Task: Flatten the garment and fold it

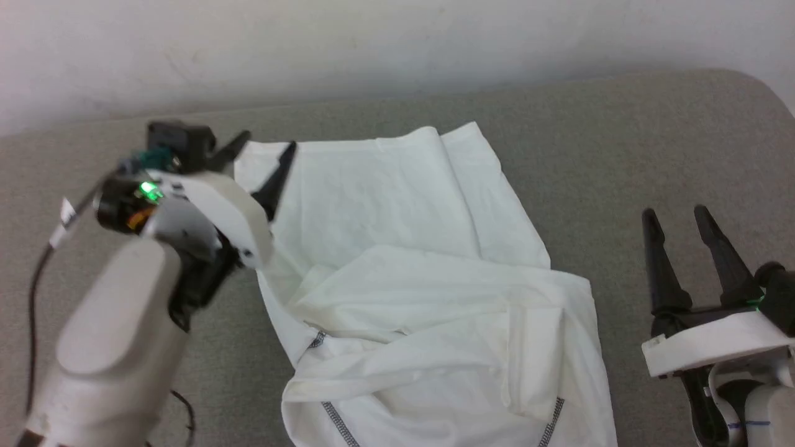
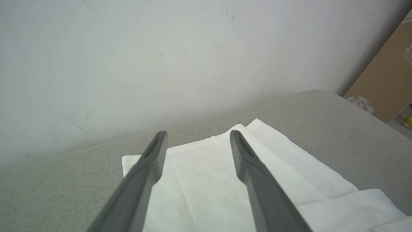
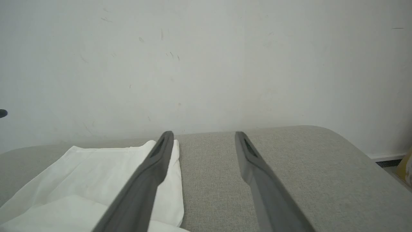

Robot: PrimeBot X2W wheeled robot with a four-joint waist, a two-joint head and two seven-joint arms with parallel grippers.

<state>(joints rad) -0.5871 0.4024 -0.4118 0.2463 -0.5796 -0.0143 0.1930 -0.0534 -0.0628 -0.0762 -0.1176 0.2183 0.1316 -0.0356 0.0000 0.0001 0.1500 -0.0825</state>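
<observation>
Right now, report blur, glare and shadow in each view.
Head view: the left gripper and its forearm are blurred, the right gripper sharp; the garment glares white, folds faint. Left wrist view: fingers soft near the lens, wall darkens at right. Right wrist view: flat light, no hard shadows.

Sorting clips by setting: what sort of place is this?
Probably a plain indoor workroom: a grey fabric-covered padded surface against a scuffed white wall, a brown cardboard panel beside it, and a thin white fabric shirt lying on it.
</observation>
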